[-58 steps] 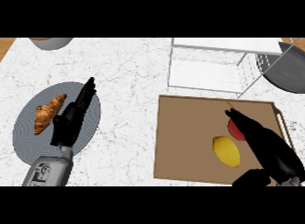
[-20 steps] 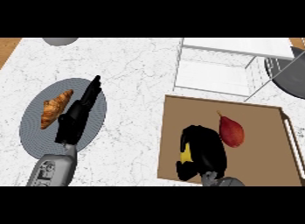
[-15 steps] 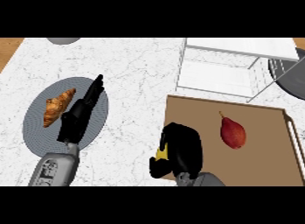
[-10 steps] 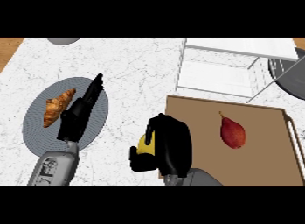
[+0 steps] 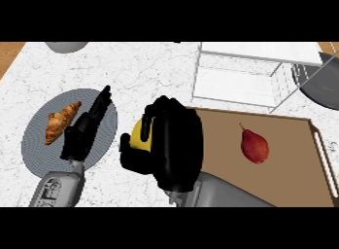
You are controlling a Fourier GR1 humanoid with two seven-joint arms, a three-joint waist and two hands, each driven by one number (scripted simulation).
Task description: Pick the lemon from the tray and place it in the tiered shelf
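Yellow lemon (image 5: 136, 134) gripped by my right robot hand (image 5: 173, 146), just off the left edge of the tray (image 5: 294, 168), mid-counter (image 5: 146, 73) | left robot hand (image 5: 86, 127) open, flat over grey plate (image 5: 34, 148) beside croissant (image 5: 60, 121) | tiered shelf (image 5: 236, 80) at counter's far edge

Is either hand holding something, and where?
The right hand is curled round the lemon, hiding most of it. The left hand holds nothing.

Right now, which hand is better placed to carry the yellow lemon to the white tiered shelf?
Right: the black right hand curls round the yellow lemon; the left hand lies open over the grey plate.
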